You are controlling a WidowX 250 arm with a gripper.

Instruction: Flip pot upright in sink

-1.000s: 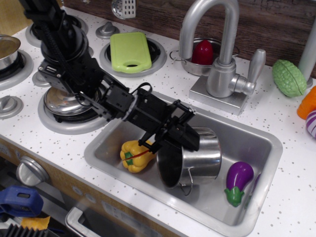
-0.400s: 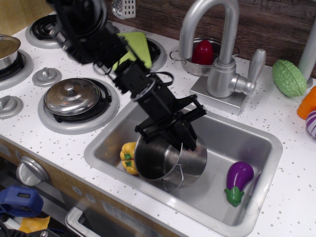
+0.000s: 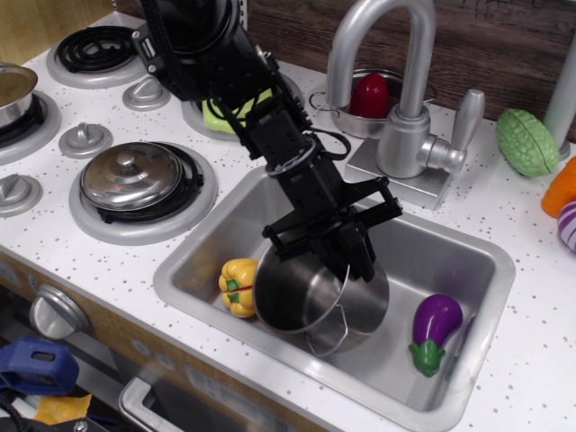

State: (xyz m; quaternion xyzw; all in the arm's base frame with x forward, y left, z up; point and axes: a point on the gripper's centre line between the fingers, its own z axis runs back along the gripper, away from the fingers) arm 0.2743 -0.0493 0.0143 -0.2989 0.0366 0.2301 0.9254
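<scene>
The shiny steel pot [image 3: 315, 301] stands in the sink [image 3: 450, 247], tilted with its mouth facing up and toward the front left; a wire loop handle hangs at its front. My black gripper [image 3: 346, 256] comes down from the upper left and is shut on the pot's far rim. The arm hides part of the sink's back left wall.
A yellow toy pepper [image 3: 238, 285] lies just left of the pot. A purple eggplant [image 3: 434, 329] lies at the sink's right. The grey faucet [image 3: 396, 85] stands behind, with a small pot holding a red item [image 3: 369, 97]. A knobbed lid [image 3: 131, 175] sits on the left burner.
My arm swung from the left round to the back of the sink, and the pot turned from lying on its side to mouth nearly upward, shifting slightly left.
</scene>
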